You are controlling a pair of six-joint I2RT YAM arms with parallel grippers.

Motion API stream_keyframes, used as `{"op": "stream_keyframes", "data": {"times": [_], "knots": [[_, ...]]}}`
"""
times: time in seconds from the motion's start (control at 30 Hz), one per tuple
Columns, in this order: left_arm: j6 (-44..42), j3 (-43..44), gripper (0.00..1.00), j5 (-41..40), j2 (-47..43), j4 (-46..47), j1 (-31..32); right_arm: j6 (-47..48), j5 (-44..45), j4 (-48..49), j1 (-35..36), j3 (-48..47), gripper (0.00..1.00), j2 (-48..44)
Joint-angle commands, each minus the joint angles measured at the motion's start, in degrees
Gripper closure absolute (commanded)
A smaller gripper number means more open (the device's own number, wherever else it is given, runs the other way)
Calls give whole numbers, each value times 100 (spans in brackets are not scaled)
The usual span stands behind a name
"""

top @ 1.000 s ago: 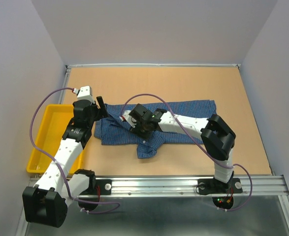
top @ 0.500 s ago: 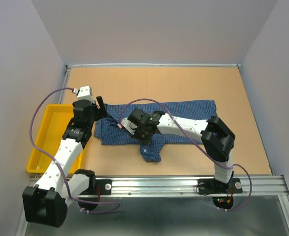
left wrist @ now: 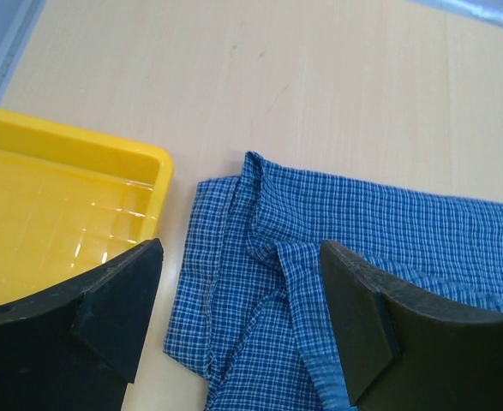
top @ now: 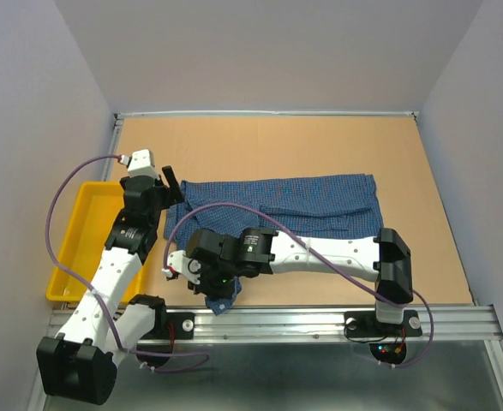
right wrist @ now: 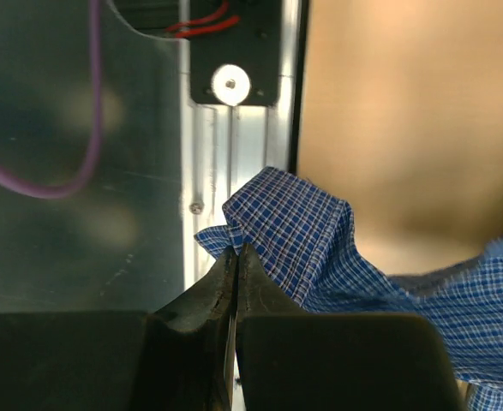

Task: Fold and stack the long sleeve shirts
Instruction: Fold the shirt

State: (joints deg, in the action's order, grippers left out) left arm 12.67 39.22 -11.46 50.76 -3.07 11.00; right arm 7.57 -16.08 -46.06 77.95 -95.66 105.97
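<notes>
Right gripper [right wrist: 236,253]: clamped fully shut on bunched corner of blue checked shirt [top: 320,193], likely sleeve end, held over aluminium rail [top: 302,322] at near edge. Probably drawing sleeve out for fold.
Left gripper [left wrist: 238,287]: spread wide, holding nothing, poised over shirt's left end, likely ready to pinch.
Shirt: spread mid-table, left end just beside yellow tray [left wrist: 58,201]. Thin woven cotton, fine check, soft creases, limp drape.
Tray: glossy rigid plastic.
Table [top: 320,141]: matte tan board.

Woven cloth shirt [top: 320,193], glossy plastic tray [top: 84,240], matt table [top: 277,145]
</notes>
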Motion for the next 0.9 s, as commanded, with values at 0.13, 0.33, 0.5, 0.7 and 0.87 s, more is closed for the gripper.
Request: {"op": "stream_keyframes", "data": {"times": [0.13, 0.33, 0.5, 0.7, 0.87], "knots": [[333, -64, 6, -936, -654, 61, -107, -379, -256, -43, 545, -770, 99, -68], [368, -117, 5, -919, -831, 87, -116, -564, -308, 1, 704, -963, 100, -33], [359, -99, 5, -902, -814, 87, -125, -582, -432, 115, 739, -1148, 99, -252], [368, -117, 5, -866, -814, 70, -125, -713, 955, 325, 634, -709, 99, -586], [368, -117, 5, -787, -752, 70, -125, -1072, 1422, 887, -102, 123, 99, -1051]]}}
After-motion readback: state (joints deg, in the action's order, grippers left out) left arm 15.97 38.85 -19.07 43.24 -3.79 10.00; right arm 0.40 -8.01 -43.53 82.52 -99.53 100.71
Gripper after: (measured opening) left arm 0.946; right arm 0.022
